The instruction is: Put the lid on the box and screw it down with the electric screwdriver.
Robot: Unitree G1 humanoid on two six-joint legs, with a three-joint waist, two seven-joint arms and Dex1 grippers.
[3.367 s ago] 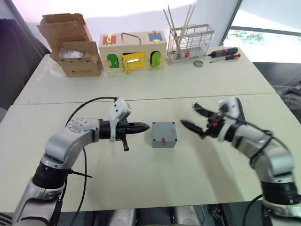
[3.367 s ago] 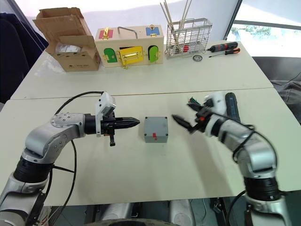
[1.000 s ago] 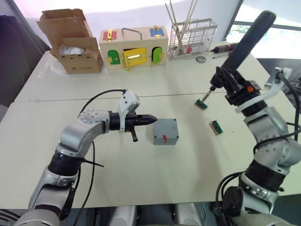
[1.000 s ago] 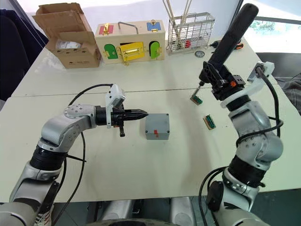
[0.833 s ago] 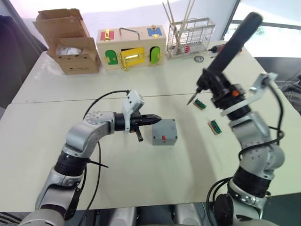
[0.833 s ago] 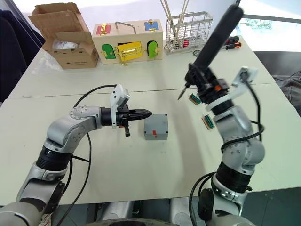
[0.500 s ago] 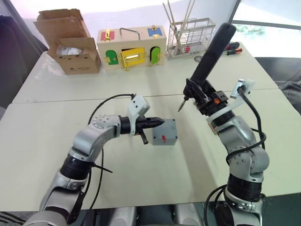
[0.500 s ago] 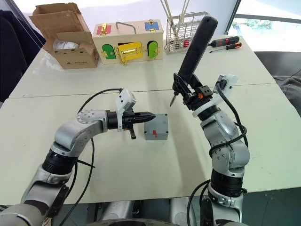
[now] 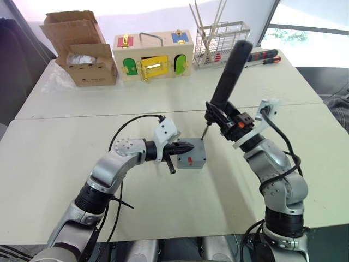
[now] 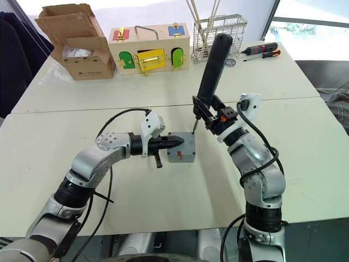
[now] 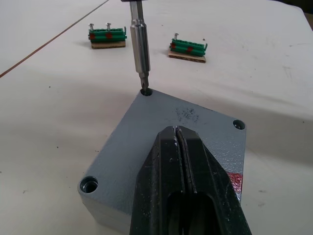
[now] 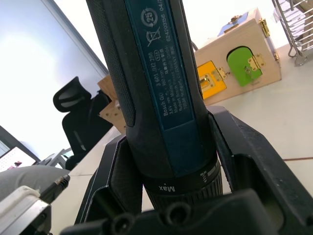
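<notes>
My right gripper (image 10: 217, 121), clamped on the electric screwdriver (image 10: 210, 61), sets its bit, apparently seated, in the lid (image 11: 181, 142)'s far corner hole while my closed, empty left gripper (image 11: 182, 161) reaches over the lid's left side.

electric screwdriver (image 9: 228, 75) lowered, bit now in lid (image 11: 176, 134) corner hole

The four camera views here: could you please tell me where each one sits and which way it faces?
Both eye views: on the head, looking down over both arms at the box.
Left wrist view: along the left gripper, shut, resting on the lid.
Right wrist view: along the right gripper, shut on the electric screwdriver.
Shared: head and left wrist views show the bit at a corner hole.
</notes>
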